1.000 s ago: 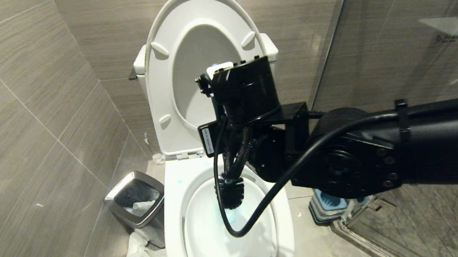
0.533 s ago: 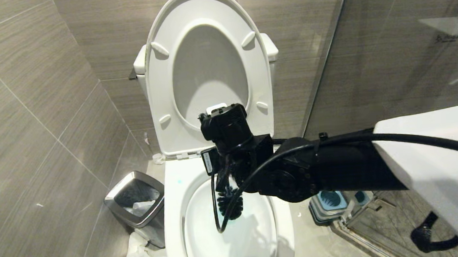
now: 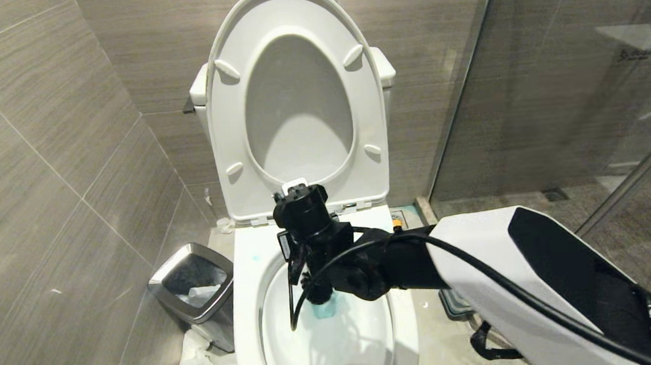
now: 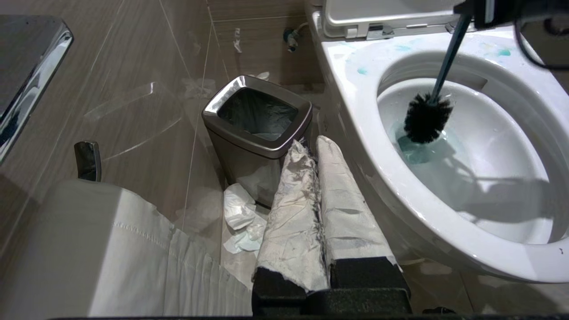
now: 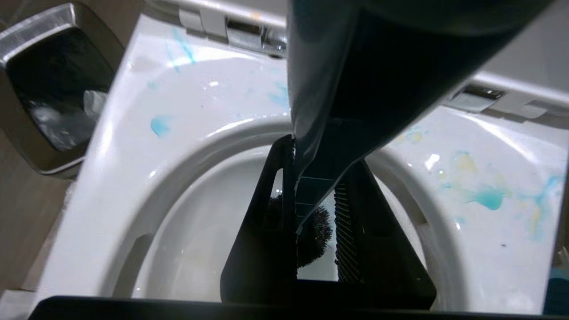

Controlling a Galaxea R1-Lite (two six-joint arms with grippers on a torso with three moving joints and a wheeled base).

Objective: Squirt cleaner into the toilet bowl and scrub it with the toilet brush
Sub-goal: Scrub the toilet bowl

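In the bowl: toilet brush (image 4: 426,120), dark slim handle, black bristle head dipped in turquoise cleaner (image 4: 415,153).
Right pincer (image 5: 318,209): clamped on the handle.
Left pincer (image 4: 326,195): closed, empty, low beside the toilet bowl (image 3: 246,279).
Edges: waste bin (image 3: 193,297) near the rim's left.

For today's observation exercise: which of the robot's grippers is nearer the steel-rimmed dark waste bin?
Left. The left gripper, shut, points toward the steel-rimmed dark waste bin; the right gripper holds the toilet brush over the bowl.

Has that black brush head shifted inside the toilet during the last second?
Yes. The toilet brush head has sunk a little deeper into the toilet bowl, away from the raised seat hinge, into the blue cleaner.
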